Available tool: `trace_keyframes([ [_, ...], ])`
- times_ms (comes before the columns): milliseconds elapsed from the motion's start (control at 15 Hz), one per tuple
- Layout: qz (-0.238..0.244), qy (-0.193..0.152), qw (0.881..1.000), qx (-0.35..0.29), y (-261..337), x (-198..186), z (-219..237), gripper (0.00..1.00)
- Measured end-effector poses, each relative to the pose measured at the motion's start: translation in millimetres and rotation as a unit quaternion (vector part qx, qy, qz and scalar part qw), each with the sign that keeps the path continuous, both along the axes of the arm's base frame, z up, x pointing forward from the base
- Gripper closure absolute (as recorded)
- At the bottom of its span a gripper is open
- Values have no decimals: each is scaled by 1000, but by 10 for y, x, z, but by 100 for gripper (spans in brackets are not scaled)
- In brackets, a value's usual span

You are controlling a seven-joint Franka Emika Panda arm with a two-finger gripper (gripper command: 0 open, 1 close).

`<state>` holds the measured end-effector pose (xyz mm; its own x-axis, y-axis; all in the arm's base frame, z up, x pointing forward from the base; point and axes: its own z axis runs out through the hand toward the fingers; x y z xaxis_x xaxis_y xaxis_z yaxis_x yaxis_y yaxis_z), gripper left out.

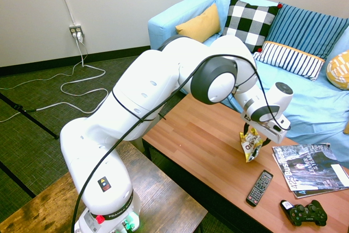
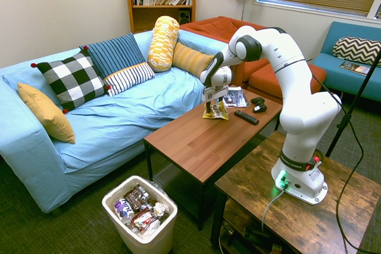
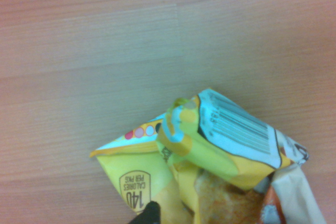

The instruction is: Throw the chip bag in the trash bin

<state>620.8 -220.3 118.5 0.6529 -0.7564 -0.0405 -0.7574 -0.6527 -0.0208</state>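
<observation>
Lift step in hand: the claw point(image 2: 215, 104) is clenched on the crumpled yellow-and-white foil chip bag point(image 2: 215, 111), hanging just above the brown wooden surface point(image 2: 196, 141). Next: carry it over the white rectangular plastic trash bin point(image 2: 113, 210), then release.

yellows, blues and warm wood

the chip bag point(image 2: 215, 110) is yellow and white with red and dark print; the trash bin point(image 2: 140, 220) white; the sofa point(image 2: 119, 117) light blue, with a black-and-white checked pillow point(image 2: 72, 80), a mustard cushion point(image 2: 46, 112), and a reddish-brown wooden coffee table point(image 2: 205, 137).
</observation>
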Motion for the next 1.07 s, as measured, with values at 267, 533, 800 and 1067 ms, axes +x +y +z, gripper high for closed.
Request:
trace_keyframes([
  [267, 0, -2, 1000, -1, -3, 21, 8, 100],
  [533, 0, 0, 1000, -1, -16, 12, -3, 100],
  [800, -2, 2, 1000, -2, -36, 0, -15, 100],
  [1067, -4, -2, 1000, -4, -8, 32, 43, 100],
])
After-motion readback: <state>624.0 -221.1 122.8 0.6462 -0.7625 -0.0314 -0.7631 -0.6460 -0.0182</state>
